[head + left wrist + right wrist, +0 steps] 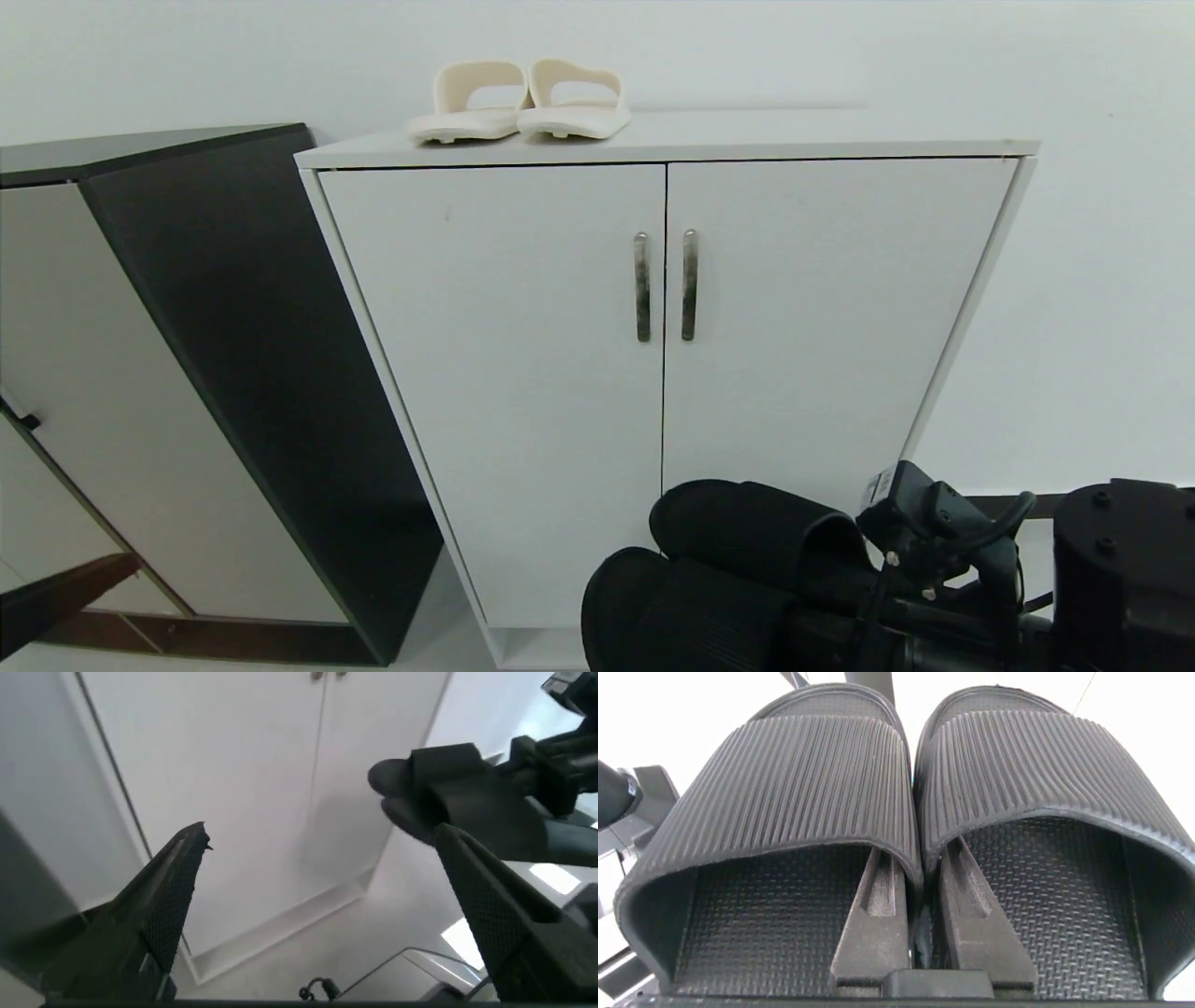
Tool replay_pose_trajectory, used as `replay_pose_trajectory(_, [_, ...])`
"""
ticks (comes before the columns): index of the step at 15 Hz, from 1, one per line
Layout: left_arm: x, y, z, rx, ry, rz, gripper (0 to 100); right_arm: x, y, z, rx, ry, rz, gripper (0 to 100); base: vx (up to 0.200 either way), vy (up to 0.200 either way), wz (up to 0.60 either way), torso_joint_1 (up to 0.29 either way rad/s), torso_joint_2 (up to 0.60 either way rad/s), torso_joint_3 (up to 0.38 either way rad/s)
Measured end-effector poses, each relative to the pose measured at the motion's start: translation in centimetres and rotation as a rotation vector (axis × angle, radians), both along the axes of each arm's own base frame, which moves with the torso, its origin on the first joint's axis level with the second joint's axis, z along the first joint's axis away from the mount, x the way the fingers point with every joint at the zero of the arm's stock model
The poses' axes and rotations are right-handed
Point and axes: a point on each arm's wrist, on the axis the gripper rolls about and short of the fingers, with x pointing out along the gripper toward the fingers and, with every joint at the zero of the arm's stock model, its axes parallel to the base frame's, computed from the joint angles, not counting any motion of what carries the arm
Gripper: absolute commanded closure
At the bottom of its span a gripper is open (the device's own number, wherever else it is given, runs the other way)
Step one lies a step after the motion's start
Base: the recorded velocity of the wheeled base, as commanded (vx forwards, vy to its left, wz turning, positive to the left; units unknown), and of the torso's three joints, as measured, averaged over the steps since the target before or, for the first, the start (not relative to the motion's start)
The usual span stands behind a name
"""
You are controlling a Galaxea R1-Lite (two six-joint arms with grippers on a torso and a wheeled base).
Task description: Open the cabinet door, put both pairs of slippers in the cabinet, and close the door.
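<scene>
The black slippers (738,569) hang as a pair, side by side and touching, in front of the lower part of the white cabinet (504,392), near its right door (822,317). The right gripper (924,924) holds them. One finger lies inside each slipper under the ribbed strap, and the two fingers pinch the adjoining inner walls together. The cream slippers (518,103) sit side by side on the cabinet's top, toward its left end, toes pointing back toward the wall. Both cabinet doors are closed, and the two upright metal handles (665,286) stand just beside each other at the centre seam. The left gripper (322,835) is low before the cabinet's base with its fingers spread wide apart and nothing between them. A dark cabinet (252,373) stands just beside the white one on its left.
</scene>
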Motion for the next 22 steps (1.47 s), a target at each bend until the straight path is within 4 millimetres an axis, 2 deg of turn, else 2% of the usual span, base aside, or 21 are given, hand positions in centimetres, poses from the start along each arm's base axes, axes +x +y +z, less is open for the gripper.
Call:
replay_pose_trajectory(3, [2.0,-0.6,3.6,-0.058,-0.012,-0.091,0,0.1,0.0,0.2,0.019,-0.015,-0.001,100,0.000,0.000,0.00,0.000,0.00,0.000])
replay_pose_trajectory(5, [3.6,-1.8,6.1,-0.078,-0.021,-0.165,0,0.0,0.0,0.3,0.032,-0.025,-0.002,100,0.000,0.000,0.00,0.000,0.00,0.000])
replay_pose_trajectory(7, [6.0,-3.7,7.6,-0.076,0.007,-0.221,0,0.1,0.0,0.1,0.027,-0.021,-0.007,100,0.000,0.000,0.00,0.000,0.00,0.000])
replay_pose_trajectory(9, [8.8,-6.4,8.7,-0.073,0.016,-0.277,0,0.1,0.0,0.0,0.021,-0.017,-0.009,100,0.000,0.000,0.00,0.000,0.00,0.000])
replay_pose_trajectory(12, [11.7,-11.1,8.6,-0.058,0.042,-0.332,0,0.1,-0.1,-0.3,0.016,-0.007,-0.010,100,0.000,0.000,0.00,0.000,0.00,0.000])
replay_pose_trajectory(14, [13.5,-13.5,9.2,-0.073,0.025,-0.362,0,0.1,-0.1,-0.3,0.023,0.004,0.021,100,0.000,0.000,0.00,0.000,0.00,0.000])
replay_pose_trajectory(16, [15.2,-15.3,9.7,-0.091,0.027,-0.407,0,0.1,0.0,-0.3,0.025,0.008,0.033,100,0.000,0.000,0.00,0.000,0.00,0.000])
replay_pose_trajectory(19, [17.6,-17.7,9.3,-0.109,0.078,-0.493,0,0.1,-0.1,-0.5,0.020,0.009,0.027,100,0.000,0.000,0.00,0.000,0.00,0.000])
replay_pose_trajectory(22, [19.2,-19.2,9.2,-0.149,0.122,-0.559,0,0.2,-0.1,-0.5,0.017,0.012,0.025,100,0.000,0.000,0.00,0.000,0.00,0.000])
